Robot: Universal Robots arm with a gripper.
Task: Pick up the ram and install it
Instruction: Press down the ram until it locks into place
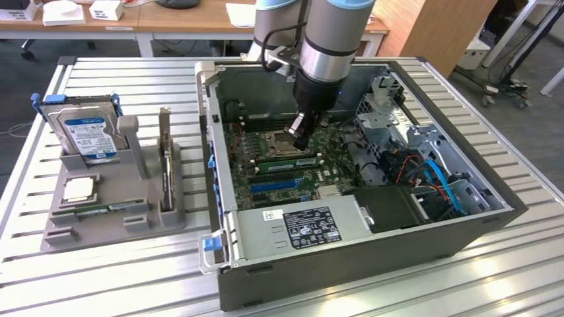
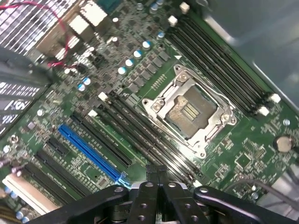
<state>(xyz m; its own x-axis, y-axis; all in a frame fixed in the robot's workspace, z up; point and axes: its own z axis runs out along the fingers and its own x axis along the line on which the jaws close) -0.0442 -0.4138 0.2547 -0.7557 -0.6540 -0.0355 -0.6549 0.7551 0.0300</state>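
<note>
Closed pincer [image 1: 303, 140] is hovering over the motherboard [image 2: 140, 93] memory slots, beside the CPU socket [image 2: 189, 112]; one RAM stick [image 1: 286, 163] is sitting seated.

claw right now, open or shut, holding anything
claw: shut, fingertips together over the motherboard by the memory slots; no ram seen between them.

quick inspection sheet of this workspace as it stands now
surface: slatted metal table, open pc case on it
job's things: ram seated in a slot beside the empty cpu socket
clutter: grey holder with hard drive and expansion card upright
grippers: gripper shut, low over the ram
cables: blue and red cables inside the case
surroundings: desks, wooden cabinet
</note>
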